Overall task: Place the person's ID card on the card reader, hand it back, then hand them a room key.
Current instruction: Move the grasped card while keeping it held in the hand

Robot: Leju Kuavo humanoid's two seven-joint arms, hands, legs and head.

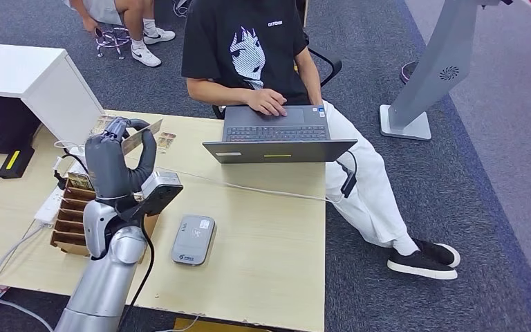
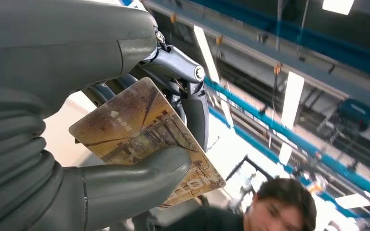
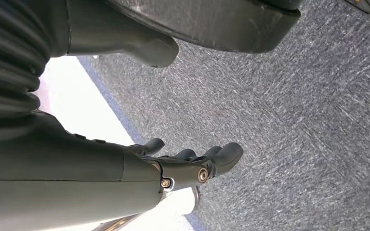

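The left hand point(image 1: 121, 149) is holding a thin brown-and-gold printed room key card point(image 1: 140, 136) raised above the pale wooden counter point(image 1: 263, 228), well apart from the grey rounded card reader point(image 1: 193, 239) lying flat there. The left wrist view is showing the card's point(image 2: 144, 134) worn artwork, thumb and dark fingers point(image 2: 197, 115) pinching it. The right hand point(image 3: 183, 166) is hanging over grey carpet point(image 3: 294, 120), fingers point(image 3: 226, 155) loosely extended, holding nothing.

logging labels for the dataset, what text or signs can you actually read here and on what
Card pinched in the left hand: an arrow mark and pale print, too blurred to read.
Person's black T-shirt: small white chest print, too small to read.
Card reader: a small mark near its front edge, unreadable.
Laptop: stickers, unreadable.
Nothing is readable.
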